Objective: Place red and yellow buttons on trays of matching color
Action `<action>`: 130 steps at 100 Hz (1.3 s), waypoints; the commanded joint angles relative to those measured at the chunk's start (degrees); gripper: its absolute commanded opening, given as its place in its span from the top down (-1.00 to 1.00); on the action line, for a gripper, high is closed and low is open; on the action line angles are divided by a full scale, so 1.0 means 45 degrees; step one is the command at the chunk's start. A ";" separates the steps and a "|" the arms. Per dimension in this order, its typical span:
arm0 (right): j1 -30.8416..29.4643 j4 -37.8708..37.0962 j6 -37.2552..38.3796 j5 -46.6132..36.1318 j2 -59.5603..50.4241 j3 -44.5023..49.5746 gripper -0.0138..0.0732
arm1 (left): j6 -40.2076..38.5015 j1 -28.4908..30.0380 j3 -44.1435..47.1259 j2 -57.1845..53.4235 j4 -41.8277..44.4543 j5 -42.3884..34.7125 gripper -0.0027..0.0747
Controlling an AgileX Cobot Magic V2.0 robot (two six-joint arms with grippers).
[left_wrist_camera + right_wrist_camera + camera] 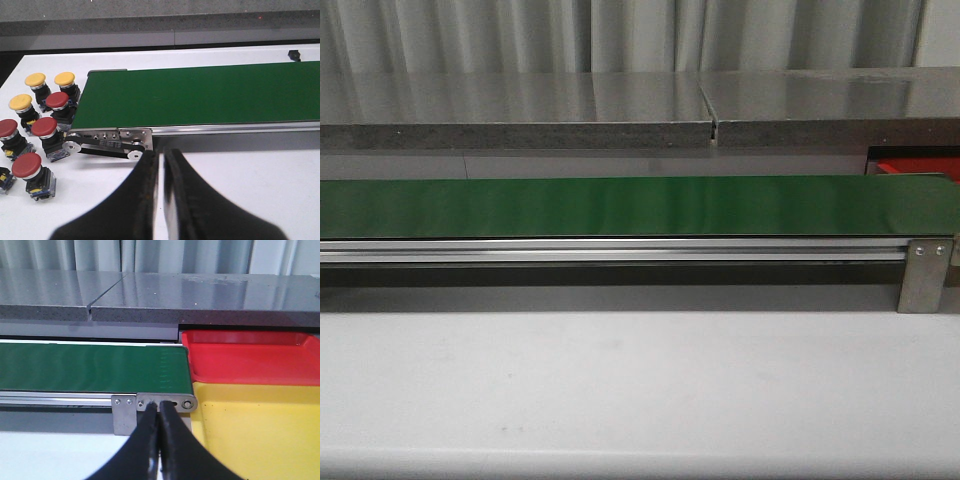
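Note:
Three yellow buttons (35,80) and several red buttons (44,126) stand on black bases in a cluster on the white table, beside one end of the green belt (200,95). My left gripper (161,151) hovers over the table in front of that belt end, shut with nothing in it, apart from the buttons. At the belt's other end lie an empty red tray (250,362) and an empty yellow tray (260,430), side by side. My right gripper (159,406) is shut and empty, in front of the belt's metal end bracket (127,412). Neither gripper shows in the front view.
The green conveyor belt (640,205) runs across the table on an aluminium rail (620,252), with a grey counter (520,110) behind it. A corner of the red tray (915,166) shows at the far right. White tabletop (640,390) lies in front of the belt.

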 commanded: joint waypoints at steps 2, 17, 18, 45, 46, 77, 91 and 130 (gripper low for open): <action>0.0002 -0.0010 -0.0112 -0.0957 -0.0221 -0.0293 0.70 | -0.0015 -0.0011 -0.0605 0.0836 0.0047 -0.1235 0.45; 0.0002 -0.0010 -0.0112 -0.0957 -0.0221 -0.0293 0.70 | -0.0015 -0.0011 -0.0605 0.1510 0.0047 -0.2191 -0.36; 0.0002 -0.0010 -0.0112 -0.0957 -0.0221 -0.0293 0.70 | -0.0015 -0.0011 -0.0605 0.1570 0.0047 -0.2255 -0.40; 0.0002 -0.0010 -0.0112 -0.0957 -0.0221 -0.0293 0.70 | -0.1342 0.0648 -0.1375 0.3522 0.0247 -0.2208 -0.50; 0.0002 -0.0010 -0.0112 -0.0957 -0.0221 -0.0293 0.70 | -0.1415 0.0762 -0.1475 0.3691 0.0247 -0.2157 -0.50; 0.0002 -0.0010 -0.0112 -0.0957 -0.0221 -0.0293 0.70 | -0.1804 0.4198 -0.3739 0.7597 -0.1216 0.0317 -0.50; 0.0002 -0.0010 -0.0112 -0.0957 -0.0221 -0.0293 0.70 | -0.1804 0.5448 -0.4338 0.9394 -0.1553 0.0900 -0.50; 0.0002 -0.0010 -0.0112 -0.0957 -0.0221 -0.0293 0.70 | -0.1804 0.6486 -0.6391 1.3568 -0.1238 0.1533 -0.36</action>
